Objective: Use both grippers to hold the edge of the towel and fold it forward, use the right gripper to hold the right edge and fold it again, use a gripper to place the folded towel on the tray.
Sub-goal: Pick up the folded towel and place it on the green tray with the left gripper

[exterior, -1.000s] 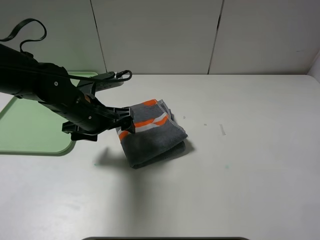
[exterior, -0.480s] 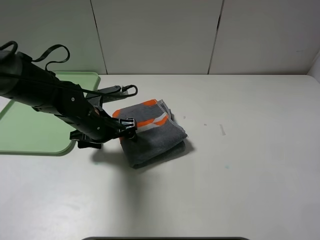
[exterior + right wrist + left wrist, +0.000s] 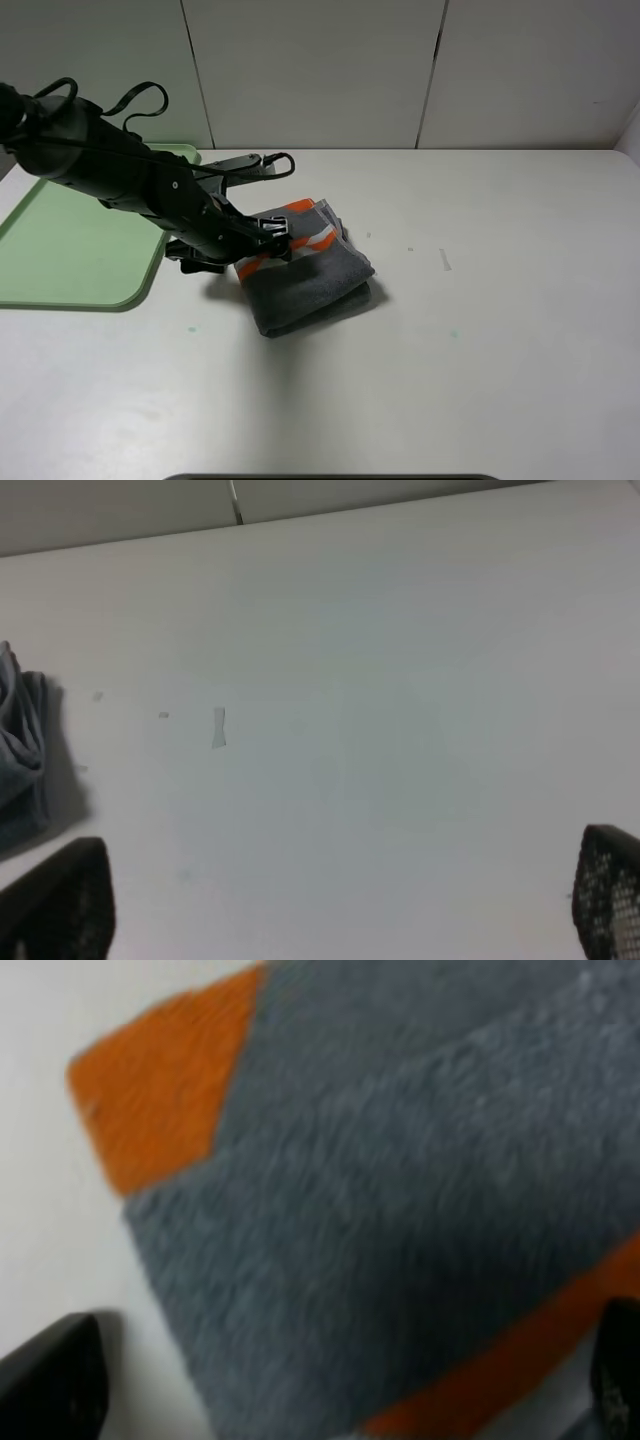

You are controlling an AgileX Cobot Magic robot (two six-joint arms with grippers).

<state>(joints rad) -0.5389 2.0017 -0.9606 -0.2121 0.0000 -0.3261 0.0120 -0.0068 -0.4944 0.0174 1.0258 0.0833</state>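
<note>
From the high camera, the left end effector (image 3: pixel 272 238) sits low over the tray-side end of the folded towel (image 3: pixel 308 268), right at its orange-and-white band. The towel lies on the white bench (image 3: pixel 480 300), just beside the green tray (image 3: pixel 70 262) but apart from it. The fingers appear parted around the cloth, though dark metal on dark terry hides whether they touch it. The folding looks finished, so the step in hand is judged to be the pick-up for the tray. Doing it well likely means biting through every layer at this end, so that no flap falls open in the lift. The bench away from the tray is bare apart from a few faint marks. The way to the tray is short and unobstructed, though its low raised rim must be cleared. A loose black cable (image 3: pixel 262 165) loops along the left arm and could snag.

At the left wrist, blurred grey pile and orange patches of the towel (image 3: pixel 400 1220) fill the frame. A dark fingertip (image 3: pixel 55 1385) rests at one side on bare bench and another shows at the far side, so the end effector stands open, straddling the cloth.

At the right wrist, the right end effector (image 3: pixel 340 905) hangs open, holding nothing, over empty bench. Only a corner of the towel (image 3: pixel 20 755) shows, well apart from it.
</note>
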